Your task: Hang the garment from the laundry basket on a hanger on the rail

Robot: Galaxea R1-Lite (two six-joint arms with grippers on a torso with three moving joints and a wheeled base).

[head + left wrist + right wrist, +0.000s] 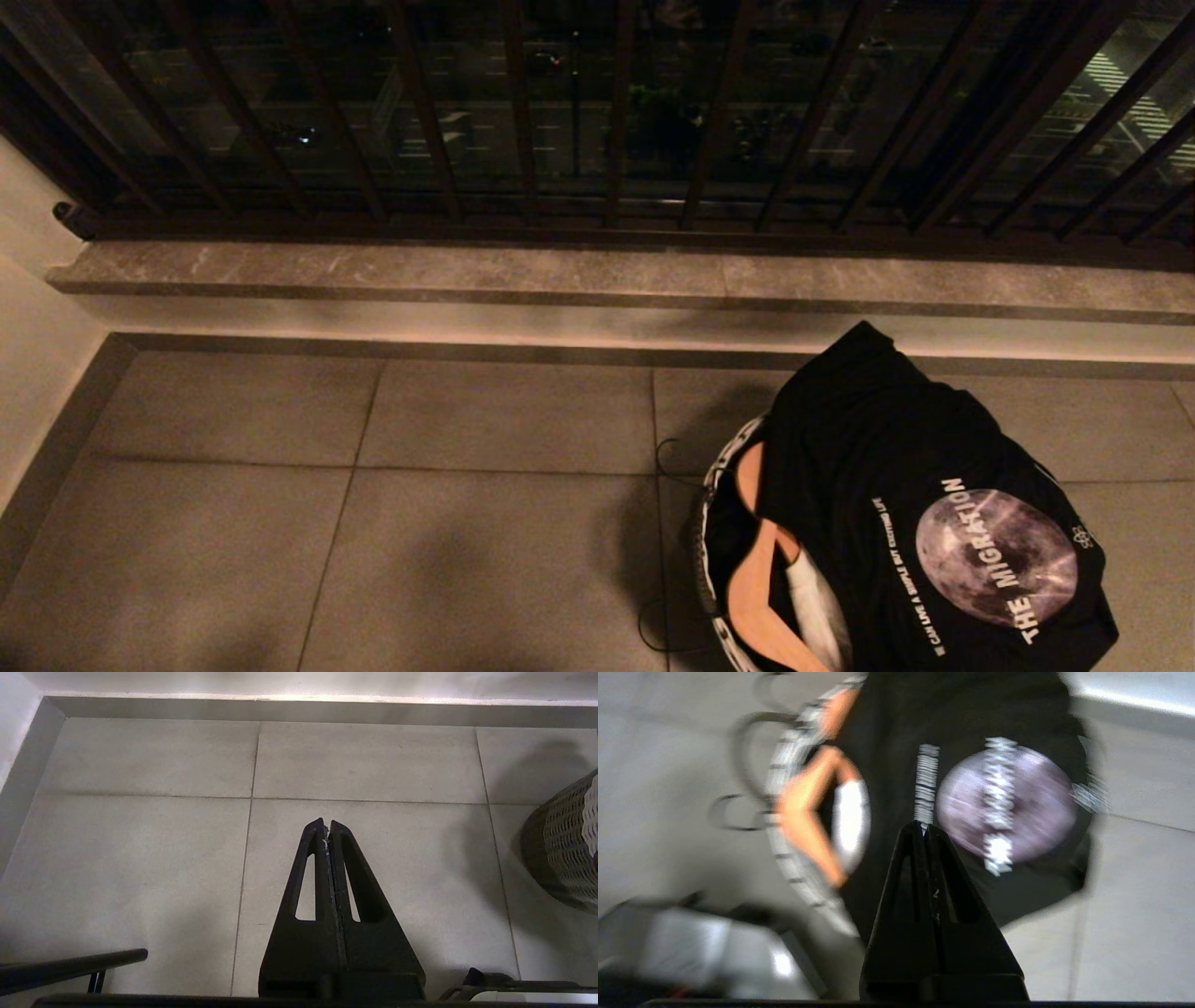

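Step in hand looks like the approach, pre-grasp: nothing is picked up yet. The garment (pixel 934 504), a black T-shirt w/ a round moon print and white lettering, lies draped over the laundry basket (pixel 714 485) at the near right of the tiled floor (pixel 373 485), covering most of the opening. Soft, limp cotton-type fabric, rumpled at the edges. Under it, on the basket's left side, a pale wooden hanger (pixel 761 560) pokes out, smooth and angled, w/ something white beside it.

Right gripper (pixel 924 828) hangs above the shirt, jaws pressed together, holding nothing; that view is smeared, so how near it is to the cloth is prob. not readable. Left gripper (pixel 326 828) is parked over bare tile to the left, jaws closed and empty too, w/ the basket's woven wall (pixel 560 844) off to its right.

Next move, I'd judge: right jaws need to open, then come down on a fold of the shirt or on the hanger. Rail isn't in any view; only the dark window bars (pixel 607 112) and stone sill (pixel 560 271) at the far side.
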